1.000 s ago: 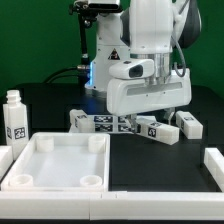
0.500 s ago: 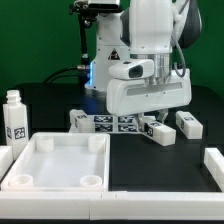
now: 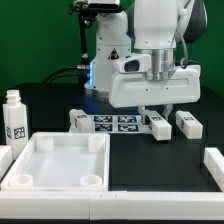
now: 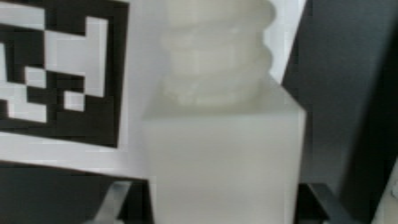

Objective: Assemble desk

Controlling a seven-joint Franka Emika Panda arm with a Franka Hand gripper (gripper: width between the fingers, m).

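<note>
A low white border strip [image 3: 120, 205] runs along the near edge of the black table [image 3: 160, 165]. A short white block stands at each end of it, one at the exterior view's left [image 3: 6, 160] and one at its right [image 3: 213, 162].

Just behind the strip, on the left, lies the white plastic tray-like desk top [image 3: 58, 172]. It sits flat with its rim up, and round sockets show in its corners. Its left side is close to the left block. To its right, bare black table reaches across to the right block, which is the widest open stretch.

Farther back on the left, a white peg leg with a black-and-white square tag [image 3: 14, 116] stands upright, apart from the desk top's far corner.

Behind the desk top, the thin flat white marker board [image 3: 112, 122] lies on the table. Just to its right a second white tagged leg [image 3: 158, 125] lies on its side, and a third white leg [image 3: 187, 123] lies just beside that one, with a narrow gap between them.

The white two-finger gripper [image 3: 154, 114] hangs straight down over the second leg, its fingertips at the level of the leg. The jaws are closed on the leg.

In the wrist view the same leg [image 4: 210, 150] fills the middle. It has a square white body with a ridged, threaded peg at one end, and a large black-and-white tag [image 4: 63, 80] lies behind it.

Farthest back are the white robot base [image 3: 110, 55] and a green backdrop [image 3: 35, 40].
</note>
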